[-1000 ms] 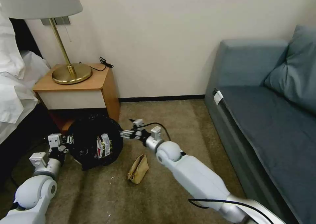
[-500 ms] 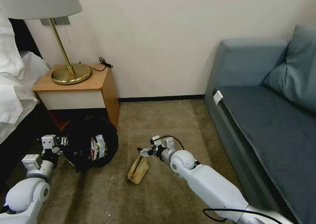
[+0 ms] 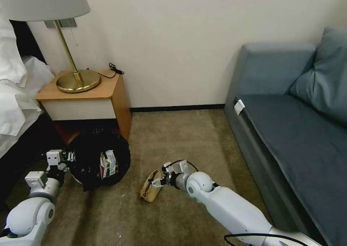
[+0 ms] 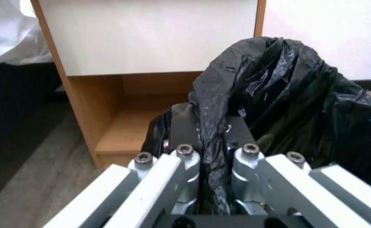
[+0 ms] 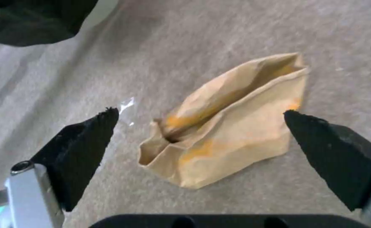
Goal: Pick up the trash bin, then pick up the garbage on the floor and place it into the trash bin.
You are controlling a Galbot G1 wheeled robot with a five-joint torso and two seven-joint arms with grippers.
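While the left gripper [image 3: 68,155] at the lower left of the head view stays clamped on the rim of the small round white bin lined with crinkly black plastic [image 3: 97,159], the bin hangs tilted in front of the wooden nightstand [image 3: 86,94], its mouth facing the camera and a red-and-white wrapper [image 3: 107,163] lying inside. The left wrist view shows the fingers [image 4: 185,155] pinched tight on a fold of the black liner.

Toward the lower centre of the head view the crumpled tan paper bag [image 3: 151,185] lies on the beige carpet [image 3: 188,137], well apart from the bin. Its long axis runs from lower left to upper right in that frame. The right gripper [image 3: 156,181] hovers just above the bag's upper end, so the right arm is plainly the nearer one. In the right wrist view the two black fingertips [image 5: 88,136] are spread wide, one on each side of the bag [image 5: 228,126], straddling it along its length, so a grasp looks to need mainly a descent and a closing.

Compared with a second ago, the right gripper has swung away from the bin's rim and come down over the bag, while the bin has shifted slightly left and lower.
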